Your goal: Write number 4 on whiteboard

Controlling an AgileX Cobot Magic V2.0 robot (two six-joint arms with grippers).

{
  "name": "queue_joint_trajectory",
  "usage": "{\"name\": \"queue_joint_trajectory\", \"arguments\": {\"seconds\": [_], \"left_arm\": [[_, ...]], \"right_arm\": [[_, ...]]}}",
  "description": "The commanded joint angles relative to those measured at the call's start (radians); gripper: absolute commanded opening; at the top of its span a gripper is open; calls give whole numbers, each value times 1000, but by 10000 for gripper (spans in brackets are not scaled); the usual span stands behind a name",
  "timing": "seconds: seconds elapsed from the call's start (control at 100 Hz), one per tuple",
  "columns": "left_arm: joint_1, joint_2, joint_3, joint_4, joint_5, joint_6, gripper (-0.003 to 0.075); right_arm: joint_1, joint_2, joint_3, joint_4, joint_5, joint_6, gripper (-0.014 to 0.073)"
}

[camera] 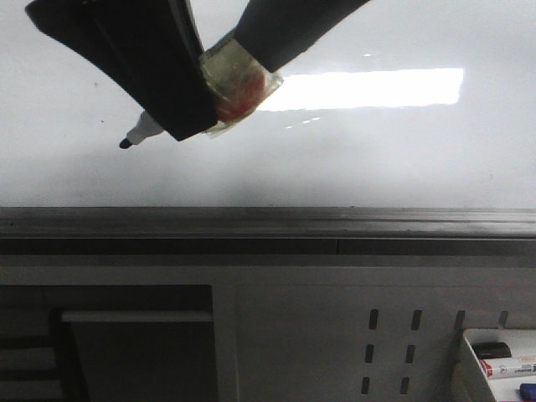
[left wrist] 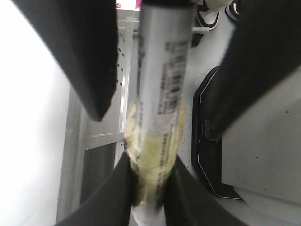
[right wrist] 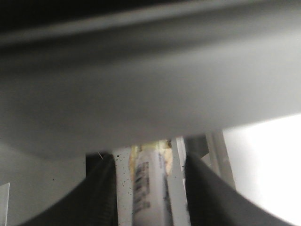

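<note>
**Operator:** What are the grippers doing?

**Manual:** You will see the left gripper clamped on a whiteboard marker, with yellowish tape wrapped around the barrel. The right gripper has its fingers on either side of the same marker; you cannot tell whether they press it.

**Operator:** Where is the marker tip?

**Manual:** You will find the black tip near the whiteboard, toward its left side, above the dark ledge. No number 4 is drawn yet.
</note>
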Motion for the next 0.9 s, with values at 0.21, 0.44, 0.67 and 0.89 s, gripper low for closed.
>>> {"name": "queue_joint_trajectory", "arguments": {"seconds": [0.21, 0.44, 0.67, 0.89], "left_arm": [[-7, -27, -36, -25, -35, 0, -20], [-7, -27, -36, -25, -43, 0, 82], [33, -38, -36, -16, -87, -92, 385], [169, -167, -16, -84, -121, -114, 386]], "right_arm": [[5, -23, -33, 37, -30, -14, 18], [5, -23, -33, 37, -13, -14, -55], [5, -48, -33, -6, -14, 5, -55], [-1, -154, -31, -252, -40, 301, -55]]}}
